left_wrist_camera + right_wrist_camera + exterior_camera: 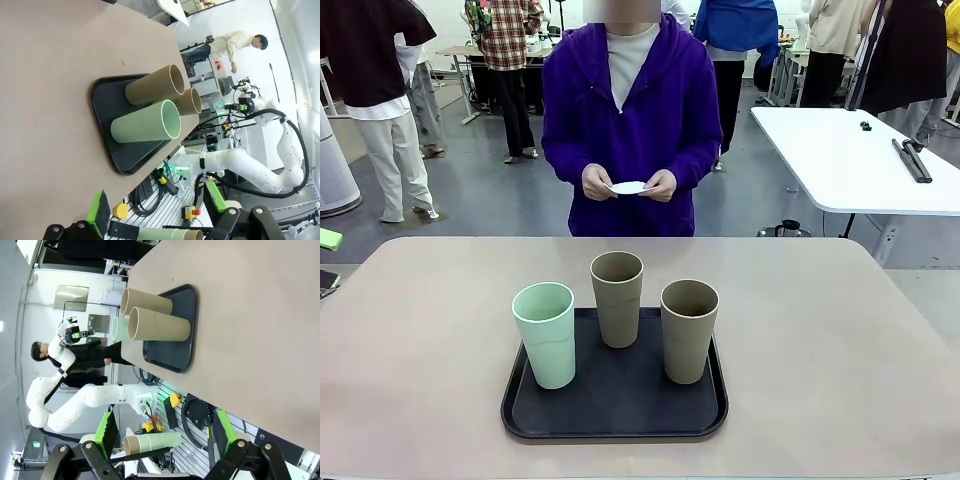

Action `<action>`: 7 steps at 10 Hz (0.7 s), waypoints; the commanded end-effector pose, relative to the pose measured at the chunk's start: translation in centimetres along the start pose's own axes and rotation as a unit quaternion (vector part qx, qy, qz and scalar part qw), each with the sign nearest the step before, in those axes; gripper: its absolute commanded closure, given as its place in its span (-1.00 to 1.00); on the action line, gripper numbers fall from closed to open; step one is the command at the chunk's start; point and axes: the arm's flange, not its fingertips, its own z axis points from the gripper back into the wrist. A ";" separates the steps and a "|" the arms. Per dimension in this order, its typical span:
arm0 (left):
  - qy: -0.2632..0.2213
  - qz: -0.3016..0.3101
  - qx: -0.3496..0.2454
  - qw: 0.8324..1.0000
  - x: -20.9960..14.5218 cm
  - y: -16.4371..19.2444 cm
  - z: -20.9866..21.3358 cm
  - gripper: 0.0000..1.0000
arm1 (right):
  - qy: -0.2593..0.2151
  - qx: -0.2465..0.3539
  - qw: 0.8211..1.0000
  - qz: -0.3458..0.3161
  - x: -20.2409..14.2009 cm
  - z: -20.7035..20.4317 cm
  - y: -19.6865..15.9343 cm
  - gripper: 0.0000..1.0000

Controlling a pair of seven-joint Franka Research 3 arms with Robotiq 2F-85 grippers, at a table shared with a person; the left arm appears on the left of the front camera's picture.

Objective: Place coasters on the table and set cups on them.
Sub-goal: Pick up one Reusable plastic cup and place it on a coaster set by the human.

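- Left gripper [156,200] and right gripper [165,427] hang spread wide, holding nothing — the cups [617,298] stand on a black tray [615,412] well ahead of both.
- Coasters [628,187] sit in the person's hands [662,185], far beyond the tray; none lies on the table [820,350], so the laying step looks barely begun.
- Next, in all likelihood: coasters down on bare tabletop, then a side grasp on one cup, lifted clear of its neighbours.
- Front view gives the person and coasters; wrist views give the spread fingers and the cups side-on — mint cup [145,122] nearest the left gripper.
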 end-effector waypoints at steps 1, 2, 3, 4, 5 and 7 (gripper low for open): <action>-0.003 -0.003 -0.004 1.000 -0.2 0.2 0.2 -1.00 | -0.001 0.002 1.000 -0.003 0.1 0.0 0.0 -1.00; -0.003 -0.003 -0.004 1.000 -0.2 0.2 0.2 -1.00 | -0.001 0.002 1.000 -0.003 0.1 0.0 0.0 -1.00; -0.003 -0.003 -0.004 1.000 -0.2 0.2 0.2 -1.00 | -0.001 0.002 1.000 -0.003 0.1 0.0 0.0 -1.00; -0.003 -0.003 -0.004 1.000 -0.2 0.2 0.2 -1.00 | -0.001 0.002 1.000 -0.003 0.1 0.0 0.0 -1.00; -0.003 -0.003 -0.004 1.000 -0.2 0.2 0.2 -1.00 | -0.001 0.002 1.000 -0.003 0.1 0.0 0.0 -1.00; -0.003 -0.003 -0.004 1.000 -0.2 0.2 0.2 -1.00 | -0.001 0.002 1.000 -0.003 0.1 0.0 0.0 -1.00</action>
